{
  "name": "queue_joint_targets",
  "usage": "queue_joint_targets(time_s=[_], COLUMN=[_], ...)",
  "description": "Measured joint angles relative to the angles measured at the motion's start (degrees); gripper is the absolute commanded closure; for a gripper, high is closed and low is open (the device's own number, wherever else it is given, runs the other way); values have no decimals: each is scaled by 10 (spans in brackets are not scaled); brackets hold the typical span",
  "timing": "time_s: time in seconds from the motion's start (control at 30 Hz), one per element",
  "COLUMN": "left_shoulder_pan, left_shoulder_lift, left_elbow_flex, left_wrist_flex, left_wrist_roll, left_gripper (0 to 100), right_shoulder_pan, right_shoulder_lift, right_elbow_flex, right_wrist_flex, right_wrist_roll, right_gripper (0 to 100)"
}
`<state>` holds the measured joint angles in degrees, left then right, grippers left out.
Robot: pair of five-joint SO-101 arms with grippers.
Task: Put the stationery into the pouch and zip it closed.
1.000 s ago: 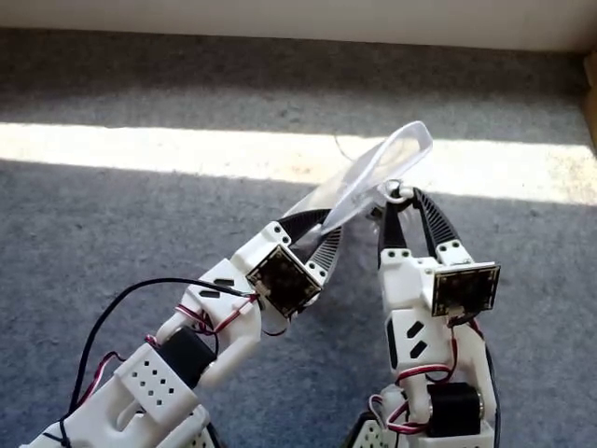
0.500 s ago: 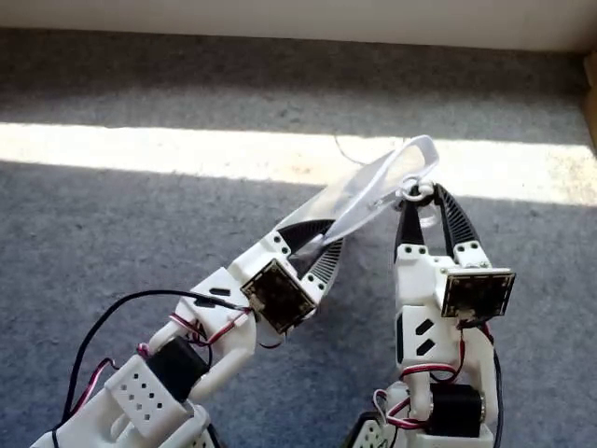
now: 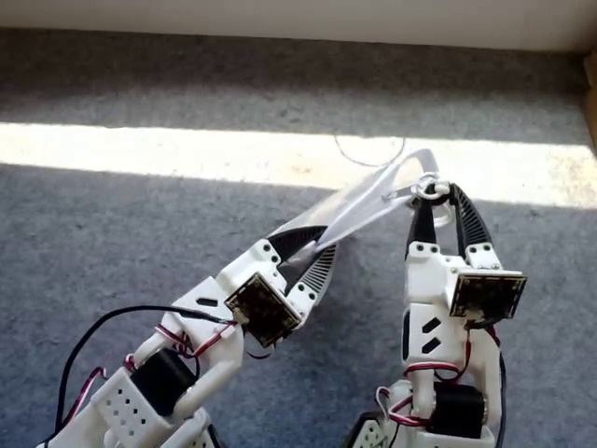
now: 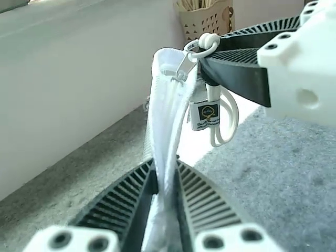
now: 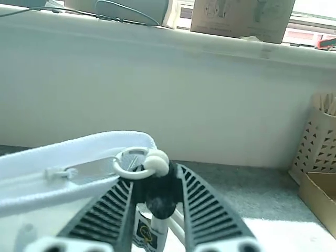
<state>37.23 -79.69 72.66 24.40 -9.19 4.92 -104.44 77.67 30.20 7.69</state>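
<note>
Stage of task: closing the zip, judged late; pouch (image 3: 359, 205) held off the carpet (image 3: 140, 243), stretched between the two sets of jaws

Left gripper (image 4: 165, 170): jaws closed flat on one end of the pouch; the white zip band runs out from between them toward the other arm

Right gripper (image 5: 157, 184): jaws pinched on the zip pull (image 5: 131, 160) at its ring and white bead; the far end of the pouch lies just beyond these jaws

Done, as judged: the slider sits at the pouch end nearest the right jaws; the zip band between the two sets of jaws looks pressed together along its visible length; the zip is probably run home or nearly so

Left, as judged: confirm that the slider has met its stop; then let go and set the pouch down

Stationery: cannot be told whether it lies inside; the clear wall gives no readable contents

Count, pouch: one

Count, zip pull: one, with one ring and one bead

Count, tag (image 4: 206, 115): one, small and dark, hanging just beneath the right jaws beside a white cord loop (image 4: 226, 123)

Count, grippers: two, each closed on the pouch or its fitting

Count, basket (image 5: 317, 136): one, perforated, against the wall well beyond the right jaws
</note>
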Motion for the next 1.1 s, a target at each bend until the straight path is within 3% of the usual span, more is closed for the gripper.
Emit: queue_joint_targets(time_s=[0.23,1.1], left_shoulder_pan=[-1,-43], left_shoulder_lift=[-31,-64], left_elbow_flex=[12,27], left_wrist_flex=[0,0], left_wrist_roll=[0,0], left_gripper=[994,994], right_shoulder_pan=[32,35], right_shoulder_lift=[0,0], right_elbow_flex=[0,0], right_wrist_flex=[0,0], right_wrist_roll=[-30,-34], right_gripper=[992,992])
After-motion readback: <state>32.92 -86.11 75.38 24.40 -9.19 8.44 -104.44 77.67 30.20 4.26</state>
